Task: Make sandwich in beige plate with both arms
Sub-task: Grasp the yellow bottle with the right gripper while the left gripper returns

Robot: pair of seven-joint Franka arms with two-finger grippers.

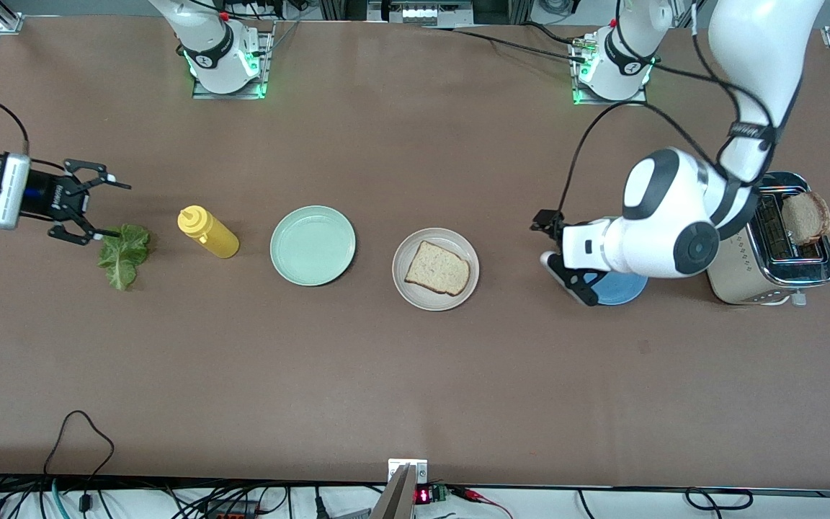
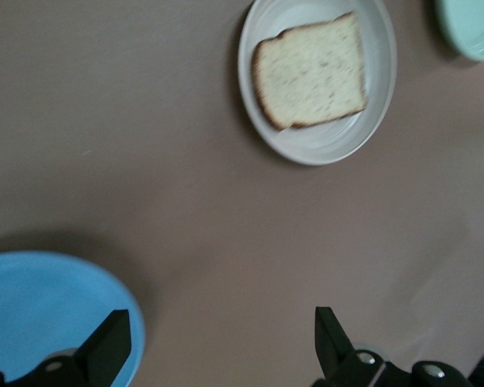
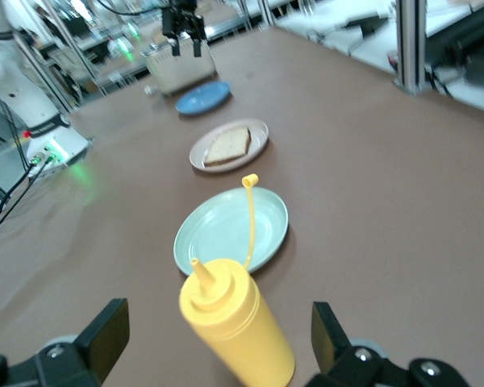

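The beige plate (image 1: 458,295) sits mid-table with one bread slice (image 1: 437,268) lying on it. A second slice (image 1: 806,216) stands in the toaster (image 1: 746,277) at the left arm's end. A green lettuce leaf (image 1: 125,254) lies on the table at the right arm's end. My left gripper (image 1: 563,256) is open and holds nothing, over the edge of the blue plate (image 1: 624,290); its wrist view shows the beige plate (image 2: 323,149) and bread (image 2: 310,72) ahead. My right gripper (image 1: 123,210) is open beside the lettuce, pointing at the yellow bottle (image 3: 234,322).
A yellow squeeze bottle (image 1: 208,232) lies between the lettuce and the mint-green plate (image 1: 313,245). The mint-green plate stands beside the beige plate, toward the right arm's end. The toaster stands next to the blue plate (image 2: 40,306).
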